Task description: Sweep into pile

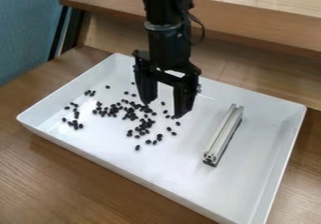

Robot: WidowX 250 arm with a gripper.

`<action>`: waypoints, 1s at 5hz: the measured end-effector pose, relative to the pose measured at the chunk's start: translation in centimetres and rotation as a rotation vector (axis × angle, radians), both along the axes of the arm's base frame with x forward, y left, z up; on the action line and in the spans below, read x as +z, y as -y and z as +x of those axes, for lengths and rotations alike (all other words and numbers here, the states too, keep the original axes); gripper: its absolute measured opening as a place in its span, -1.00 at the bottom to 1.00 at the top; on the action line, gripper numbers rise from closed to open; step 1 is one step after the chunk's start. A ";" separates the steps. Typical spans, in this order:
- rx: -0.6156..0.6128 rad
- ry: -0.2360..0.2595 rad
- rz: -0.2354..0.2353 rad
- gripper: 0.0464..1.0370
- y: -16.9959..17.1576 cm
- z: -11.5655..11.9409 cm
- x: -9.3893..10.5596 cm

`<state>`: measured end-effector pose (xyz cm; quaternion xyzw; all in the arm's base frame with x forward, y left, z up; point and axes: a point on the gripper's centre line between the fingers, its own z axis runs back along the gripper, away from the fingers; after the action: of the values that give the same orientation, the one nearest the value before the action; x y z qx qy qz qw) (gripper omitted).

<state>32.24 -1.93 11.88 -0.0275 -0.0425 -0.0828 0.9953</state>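
Black beans (132, 115) are scattered across the left and middle of the white tray (263, 145) — far-left strays could easily get missed. Pincer's (164, 108) wide and empty over their right side; dipping there might scatter more. Metal bar (222, 135), further right — an off-centre grab could make it twist mid-sweep.

no readable text, no legible labels or numbers
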 end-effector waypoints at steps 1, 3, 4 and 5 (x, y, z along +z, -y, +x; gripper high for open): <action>0.007 -0.031 -0.005 0.92 0.1 0.0 -1.0; 0.059 0.020 -0.074 0.92 2.3 2.7 -1.8; 0.105 0.046 -0.089 0.92 3.5 3.5 -2.0; 0.184 0.067 -0.061 0.92 4.8 3.6 -2.0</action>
<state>35.89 -6.73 9.86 -0.0508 -0.0808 0.0096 0.9954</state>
